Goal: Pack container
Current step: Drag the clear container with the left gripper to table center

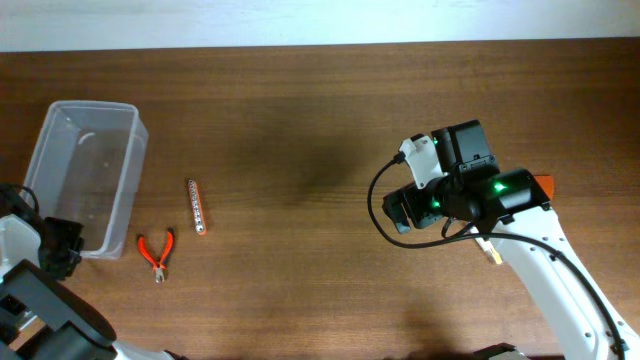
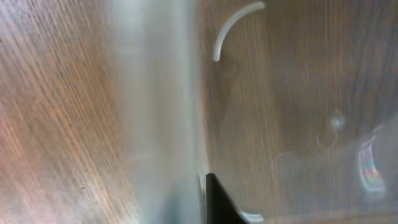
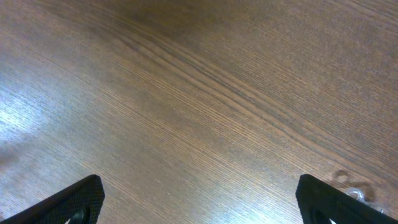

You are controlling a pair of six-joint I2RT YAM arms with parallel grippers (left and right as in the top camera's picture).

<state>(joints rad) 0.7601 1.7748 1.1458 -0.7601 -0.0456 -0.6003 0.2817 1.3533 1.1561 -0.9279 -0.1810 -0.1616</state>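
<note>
At least five loose items and two arms, on a brown wooden table (image 1: 300,110).

1. Container (image 1: 85,175): a clear plastic tub with rounded corners and a rimmed edge. It stands upright with its top open, toward the left side of the table. Its long side runs from the far edge toward the near edge. A thin curved white mark (image 2: 235,28) shows through it in the left wrist view. Whether this is a loose thing or part of the tub cannot be told.

2. Pliers (image 1: 155,255): small, with orange handles, lying flat just right of the container's near corner and not touching it. The handles are splayed toward the far edge and the nose points to the near edge.

3. Strip (image 1: 197,205): narrow and pale, with a row of dots. It lies flat to the right of the container, just beyond the pliers and apart from both.

4. Left end effector (image 1: 66,242): at the container's near corner. In the wrist view the blurred tub wall runs up the middle, and one dark finger (image 2: 217,200) shows beside it. It is clamped on the wall.

5. Right end effector (image 3: 205,202): toward the right side of the table, well apart from the container, pliers and strip. Its fingers are spread wide over bare wood, with nothing between them.
</note>
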